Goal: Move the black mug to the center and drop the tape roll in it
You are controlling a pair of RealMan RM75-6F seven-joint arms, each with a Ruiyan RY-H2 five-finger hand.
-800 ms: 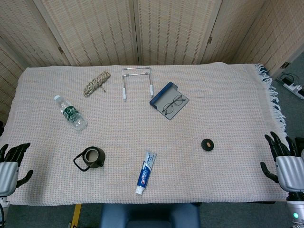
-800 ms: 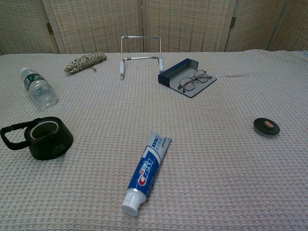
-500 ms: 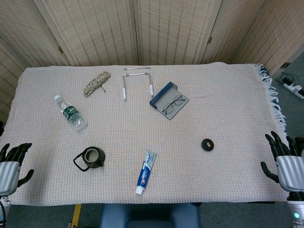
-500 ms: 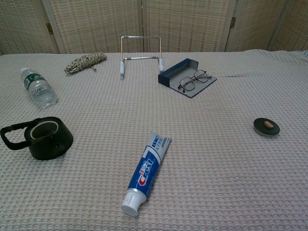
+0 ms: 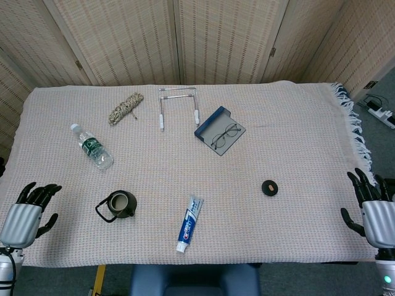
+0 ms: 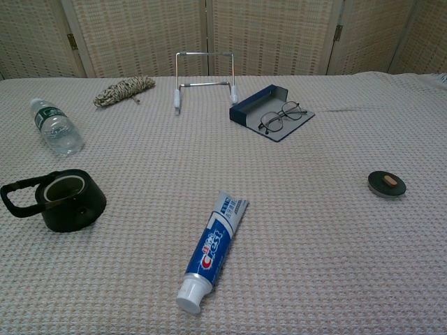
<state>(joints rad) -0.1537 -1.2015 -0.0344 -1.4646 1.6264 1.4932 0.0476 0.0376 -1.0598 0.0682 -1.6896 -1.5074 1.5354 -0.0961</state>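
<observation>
Left hand moving toward mug, right hand idle, mug and tape apart

Black mug (image 5: 119,204): upright on the table's (image 5: 296,123) near-left part, handle pointing left, just right of the left hand (image 5: 28,213). Left hand: at the near-left edge, fingers spread, holding nothing. Tape roll (image 5: 269,187): flat on the cloth, near-right, well apart from the right hand (image 5: 370,209). Right hand: at the right edge, fingers apart, empty

Woven folding screens (image 5: 185,37) behind cloth-covered table (image 5: 296,123).

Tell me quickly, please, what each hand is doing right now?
Left hand: open, holding nothing.
Right hand: open, holding nothing.
</observation>
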